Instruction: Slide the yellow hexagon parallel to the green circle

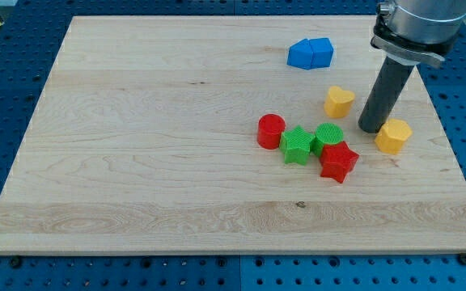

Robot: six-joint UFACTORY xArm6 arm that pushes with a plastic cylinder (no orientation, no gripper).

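Pushing stage: our tip (371, 128) sits just left of the yellow hexagon (393, 136), which lies near the green circle (329, 135); we judge only fine nudging remains. No tool fitted, just a rod.

I can read no text, label, brand, number or sign anywhere: not on the worktop (136, 121), the blocks, or my rod.

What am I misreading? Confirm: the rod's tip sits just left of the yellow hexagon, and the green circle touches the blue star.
One error: the green circle touches a red star, not a blue one. The camera view shows it. My tip does sit just left of the yellow hexagon.
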